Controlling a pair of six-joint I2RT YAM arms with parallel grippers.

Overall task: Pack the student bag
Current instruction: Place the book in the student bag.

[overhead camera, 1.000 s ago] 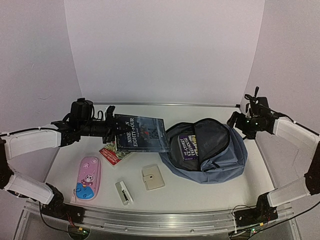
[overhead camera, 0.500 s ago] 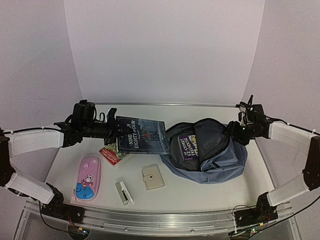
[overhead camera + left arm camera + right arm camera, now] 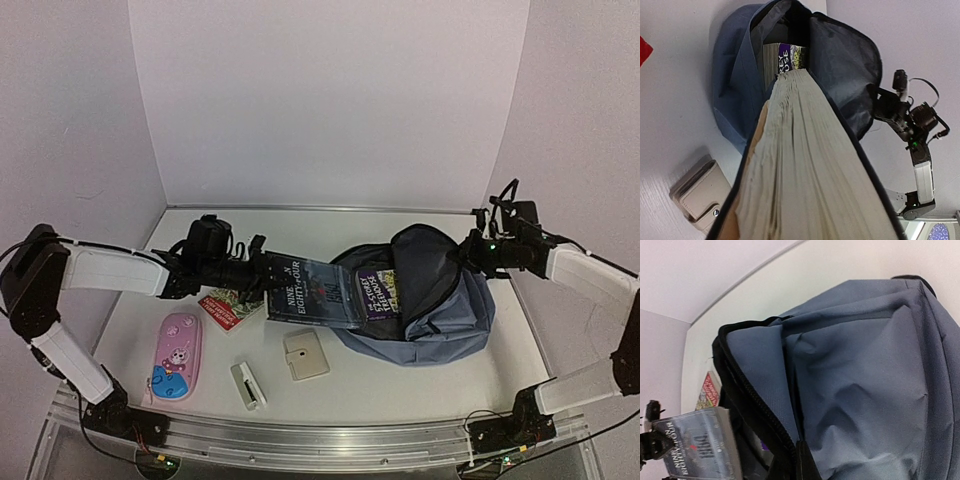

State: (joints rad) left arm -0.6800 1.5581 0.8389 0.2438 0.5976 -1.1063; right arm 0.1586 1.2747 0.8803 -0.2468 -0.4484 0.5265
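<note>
- You have one student bag (image 3: 445,310) in view. It lies on the right half of the table (image 3: 420,390), mouth open toward the left arm, with its flap standing up.
- Count two books. The left gripper (image 3: 266,284) is clamped on the near edge of the Nineteen Eighty-Four book (image 3: 312,293) and holds it clear of the table, roughly level.
- The book's far end sits at the bag's mouth. In the left wrist view its page edge (image 3: 805,165) runs straight toward the opening.
- The second book, a purple book (image 3: 378,292), is already inside the bag, cover up, just beside the held book's far end.
- The right gripper (image 3: 476,252) is at the bag's far upper edge, fingers pinched on the zip trim (image 3: 750,390) of the rim.
- Four loose items lie on the table's left half:
  - one red booklet (image 3: 220,311) below the left gripper;
  - one pink pencil case (image 3: 177,356) near the front left;
  - one beige snap case (image 3: 305,354) below the held book;
  - one small white object (image 3: 248,384), too small to identify.
</note>
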